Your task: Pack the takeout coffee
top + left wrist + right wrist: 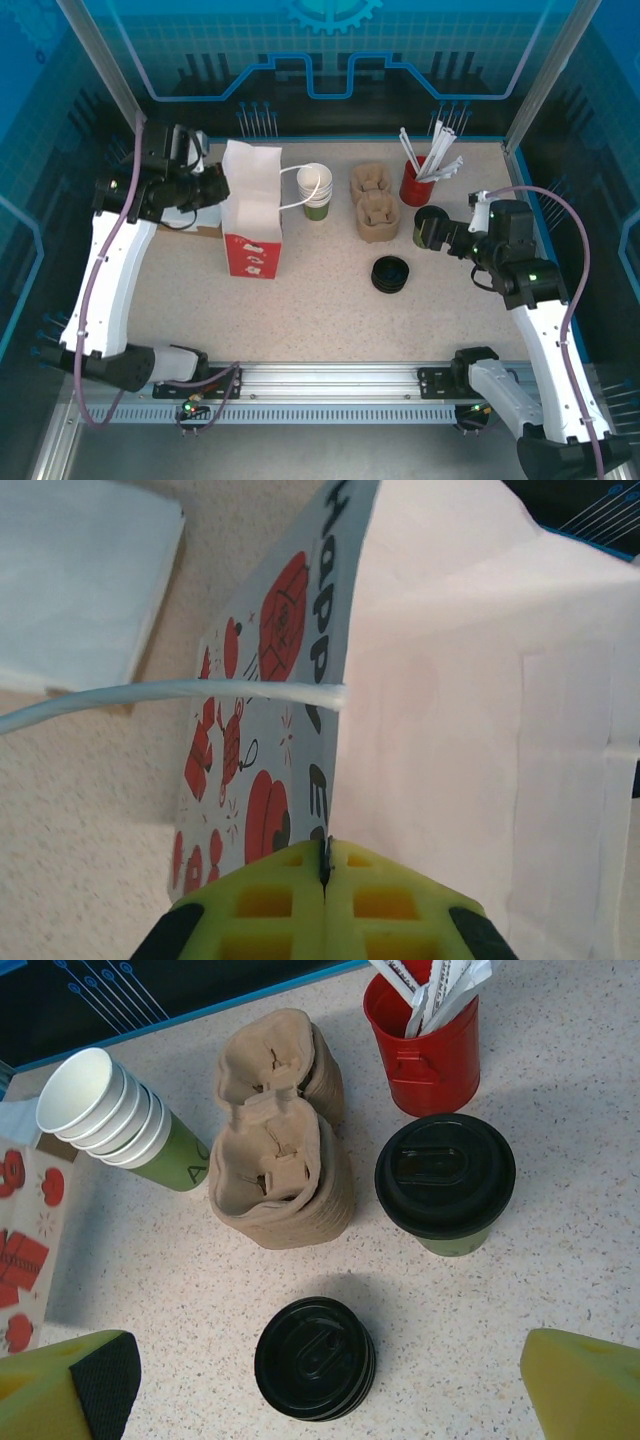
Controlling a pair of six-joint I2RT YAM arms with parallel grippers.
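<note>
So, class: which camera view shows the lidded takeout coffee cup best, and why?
The right wrist view: the takeout coffee sits large and sharp, black lid and green wall clear, beside the red bucket. The top external view shows it small and dark. The left wrist view faces the paper bag instead.

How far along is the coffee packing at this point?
Done: the coffee cup has its lid on, and the paper bag stands upright on the table. In hand: the left pincer is shut on the bag's edge, and the right pincer is open near the cup, not gripping it. Left: grasp the cup, carry it over and lower it into the bag.
</note>
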